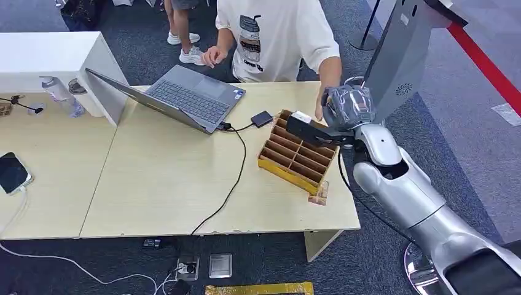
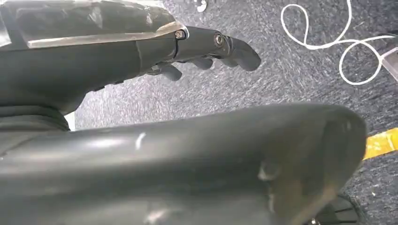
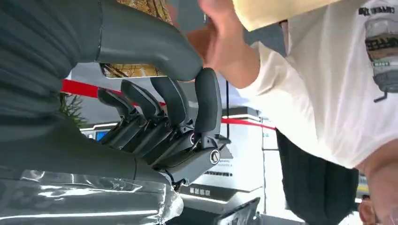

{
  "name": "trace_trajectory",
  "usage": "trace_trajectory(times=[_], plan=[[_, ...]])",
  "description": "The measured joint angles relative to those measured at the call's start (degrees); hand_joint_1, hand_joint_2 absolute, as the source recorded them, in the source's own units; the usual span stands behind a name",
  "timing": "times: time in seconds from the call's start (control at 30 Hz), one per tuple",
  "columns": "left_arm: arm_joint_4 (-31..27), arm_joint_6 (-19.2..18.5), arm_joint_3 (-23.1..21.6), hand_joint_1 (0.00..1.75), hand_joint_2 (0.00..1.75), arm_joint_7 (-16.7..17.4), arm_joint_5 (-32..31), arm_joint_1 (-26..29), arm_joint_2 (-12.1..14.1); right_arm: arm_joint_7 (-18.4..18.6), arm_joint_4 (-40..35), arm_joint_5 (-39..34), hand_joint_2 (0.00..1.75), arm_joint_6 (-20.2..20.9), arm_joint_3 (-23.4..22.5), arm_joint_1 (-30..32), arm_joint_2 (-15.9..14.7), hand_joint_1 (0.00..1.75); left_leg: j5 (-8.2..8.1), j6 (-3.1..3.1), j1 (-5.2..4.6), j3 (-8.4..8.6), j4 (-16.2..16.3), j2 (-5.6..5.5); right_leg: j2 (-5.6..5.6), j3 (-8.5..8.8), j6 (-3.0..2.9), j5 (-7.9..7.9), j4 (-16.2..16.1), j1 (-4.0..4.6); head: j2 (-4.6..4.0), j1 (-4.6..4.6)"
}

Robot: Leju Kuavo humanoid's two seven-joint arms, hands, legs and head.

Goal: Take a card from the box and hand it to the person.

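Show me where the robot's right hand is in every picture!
Head view: right hand on the right side, above the box's far end.
Left wrist view: looks down at carpet instead.
Right wrist view: right hand up close, fingers curled.
Shared landmark: the person's white T-shirt.

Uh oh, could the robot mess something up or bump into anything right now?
Maybe, in two ways. The right hand is raised over the far end of the slotted box, very close to the person's hand, so a quick move might bump the person. Also, the right wrist view shows the fingers curled with no card visible between them, so the handover might come up empty. The box sits near the table's edge; a nudge could push it off.
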Motion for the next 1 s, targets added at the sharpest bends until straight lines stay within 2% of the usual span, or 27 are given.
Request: trace_trajectory(times=[0.13,0.33,0.43,0.57,0.73,0.9,0.93,1.0], plan=[[0.00,-0.07,-0.50,0.00,0.00,0.02,-0.22,-0.54,-0.13,-2.06,1.45,-0.17,1.75,-5.46,0.02,-1.38,1.82,1.75,0.00,0.00,0.00,0.00,0.00,0.00,0.00,0.00,0.00,0.00,0.03,0.00,-0.02,-0.02],[0.00,-0.61,-1.01,0.00,0.00,0.02,-0.37,-0.99,-0.46,-7.54,9.00,-1.96,1.75,-22.29,-0.11,-3.82,6.77,1.75,0.01,-0.01,0.00,0.01,0.00,0.01,0.00,0.00,0.00,0.00,0.05,0.00,-0.02,-0.02],[0.00,-0.70,-1.20,0.00,0.00,0.04,-0.44,-1.05,-0.57,-9.77,13.16,-2.51,1.75,-27.24,-0.24,-4.42,9.12,1.75,0.02,-0.02,0.00,0.00,0.00,0.00,-0.01,0.00,0.00,0.00,0.05,0.00,-0.02,0.02],[0.00,-1.05,-1.77,0.00,0.00,0.04,-0.57,-1.08,-0.66,-13.38,16.99,3.94,1.75,-28.81,-3.54,-4.19,12.59,1.75,0.02,-0.02,0.00,0.01,0.00,0.00,0.00,-0.01,0.00,0.00,0.05,0.00,-0.02,0.09],[0.00,-1.11,-2.17,0.00,0.00,0.09,-0.57,-1.13,-0.85,-18.08,18.86,12.77,1.75,-28.92,-11.22,-2.01,17.14,1.75,0.02,-0.02,0.00,0.01,0.00,0.01,0.00,-0.01,0.00,0.00,0.05,0.00,0.00,-0.02],[0.00,-1.38,-2.34,0.00,0.00,0.24,-0.92,-1.15,-0.96,-19.50,19.76,15.95,1.75,-28.92,-17.12,-0.22,20.15,1.75,0.03,-0.03,0.00,0.01,0.00,0.01,0.00,-0.01,0.00,0.00,0.05,0.00,-0.02,0.00],[0.00,-1.66,-2.49,0.00,0.00,0.31,-1.05,-1.21,-0.96,-19.80,20.15,16.37,1.75,-28.92,-19.03,0.26,21.18,0.02,0.03,-0.03,0.00,0.00,0.00,0.01,0.00,-0.02,0.00,0.00,0.05,0.00,-0.02,-0.02],[0.00,-1.70,-2.86,0.00,0.00,0.33,-1.18,-1.34,-0.98,-19.87,20.61,16.77,1.75,-28.92,-20.52,0.42,21.95,0.00,0.03,-0.03,0.00,0.00,0.00,0.01,0.00,-0.02,0.00,0.00,0.05,0.00,-0.02,0.04]])
